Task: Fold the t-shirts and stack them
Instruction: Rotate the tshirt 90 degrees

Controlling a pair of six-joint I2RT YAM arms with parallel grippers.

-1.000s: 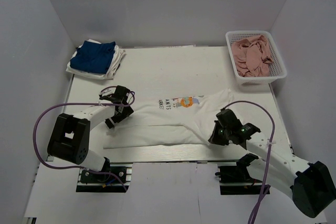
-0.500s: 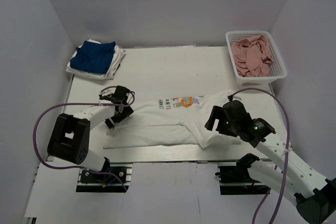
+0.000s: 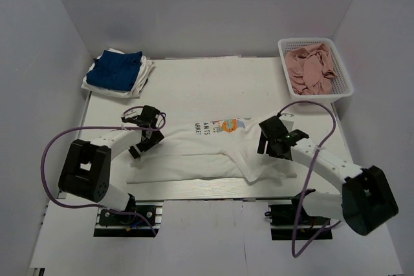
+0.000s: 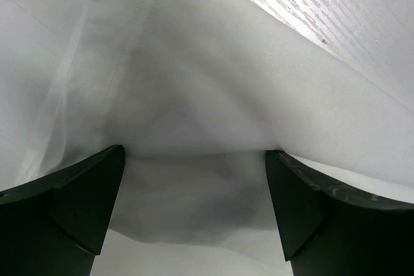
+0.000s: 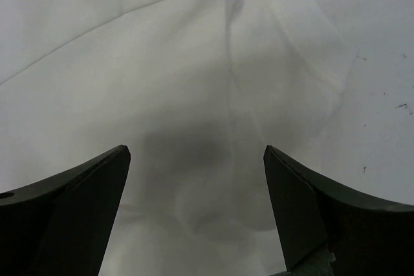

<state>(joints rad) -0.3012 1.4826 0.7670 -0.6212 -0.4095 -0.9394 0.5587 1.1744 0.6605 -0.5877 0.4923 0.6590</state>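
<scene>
- My left gripper [image 4: 194, 153] stands open, jaws wide, low over the left edge of the white printed t-shirt [image 3: 194, 159], gripping nothing.
- My right gripper [image 5: 196, 150] is open as well, just above the shirt's creased right side, holding nothing.
- That shirt lies spread on the table [image 3: 213, 82] between my arms, print up.
- The blue t-shirt [image 3: 115, 70] rests on another white t-shirt [image 3: 141, 84] at the far left corner.
- A basket [image 3: 317, 98] of pinkish cloth [image 3: 310, 63] stands at the far right.
</scene>
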